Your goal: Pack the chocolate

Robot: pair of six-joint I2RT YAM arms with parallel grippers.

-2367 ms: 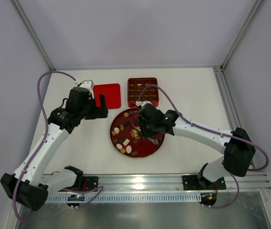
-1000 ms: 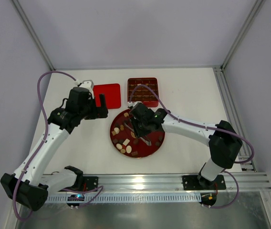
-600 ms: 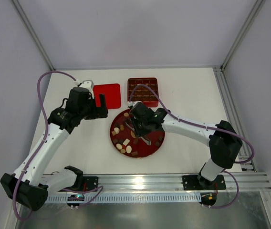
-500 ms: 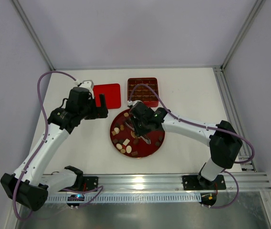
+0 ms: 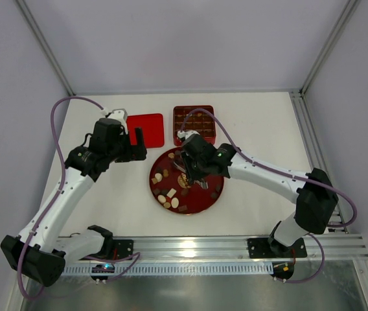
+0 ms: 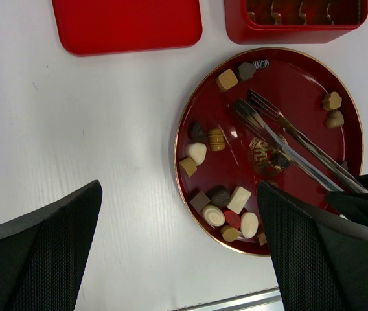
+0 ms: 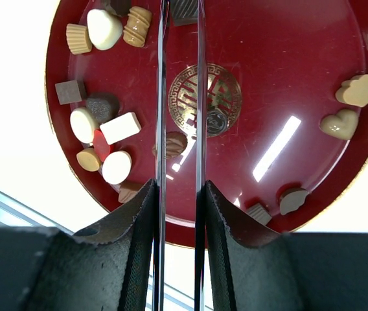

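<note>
Hovering narrow-set tongs (image 7: 199, 97), pinched in right gripper (image 7: 179, 194), over chocolate (image 7: 120, 127) scattered across round red plate (image 7: 287, 78); left gripper (image 6: 181, 194) wide, idle; better to straddle one piece squarely, squeeze gently, lift straight

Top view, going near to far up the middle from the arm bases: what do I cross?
First the aluminium rail → round red plate holding the chocolate → red compartment box.
</note>
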